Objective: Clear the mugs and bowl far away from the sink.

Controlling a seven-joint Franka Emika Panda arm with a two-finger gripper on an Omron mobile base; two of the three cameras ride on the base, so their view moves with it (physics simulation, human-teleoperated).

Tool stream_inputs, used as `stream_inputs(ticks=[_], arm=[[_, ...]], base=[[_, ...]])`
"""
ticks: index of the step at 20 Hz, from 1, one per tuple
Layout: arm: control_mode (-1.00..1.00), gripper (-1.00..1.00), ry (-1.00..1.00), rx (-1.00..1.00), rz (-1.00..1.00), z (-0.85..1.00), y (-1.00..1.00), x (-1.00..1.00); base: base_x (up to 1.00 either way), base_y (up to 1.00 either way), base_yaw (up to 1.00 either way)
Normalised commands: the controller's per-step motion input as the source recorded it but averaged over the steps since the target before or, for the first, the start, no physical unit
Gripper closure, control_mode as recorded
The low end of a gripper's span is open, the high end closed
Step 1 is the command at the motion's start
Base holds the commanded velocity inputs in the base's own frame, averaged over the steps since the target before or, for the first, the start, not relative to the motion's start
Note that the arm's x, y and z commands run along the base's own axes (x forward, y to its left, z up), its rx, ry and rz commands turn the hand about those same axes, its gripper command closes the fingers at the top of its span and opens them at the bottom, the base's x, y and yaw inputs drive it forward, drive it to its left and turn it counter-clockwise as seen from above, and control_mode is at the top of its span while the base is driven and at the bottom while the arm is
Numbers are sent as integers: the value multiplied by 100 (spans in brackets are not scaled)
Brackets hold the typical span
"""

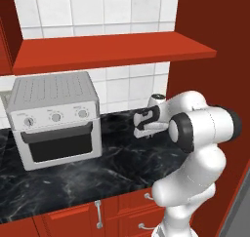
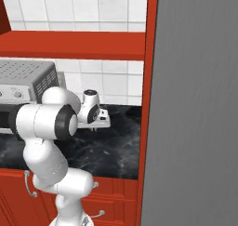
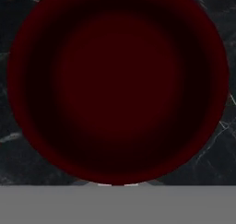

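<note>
Overhead, fingers [image 1: 142,134] pinched, pointing down

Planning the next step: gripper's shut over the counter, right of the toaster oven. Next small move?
Probably ease straight down toward the counter. A dark red vessel sits right under the shut gripper, with bare counter around it. I can't tell whether it's held.

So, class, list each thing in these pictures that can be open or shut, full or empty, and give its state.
toaster oven: door shut, standing on the counter.
dark red round vessel: empty, mouth facing the hand camera.
tool: shut, above the counter.
drawers: shut.
</note>
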Motion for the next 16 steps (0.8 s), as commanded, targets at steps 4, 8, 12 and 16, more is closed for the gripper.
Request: stream_inputs(ticks=[4,8,12,16], arm=[[-100,100,0,0,-6,-46,8,40],[-100,100,0,0,-7,-44,25,42],[-100,100,0,0,-8,-38,21,43],[-100,-100,0,0,-9,-33,19,45]], base=[[0,0,0],[0,0,0],[0,0,0],[0,0,0]])
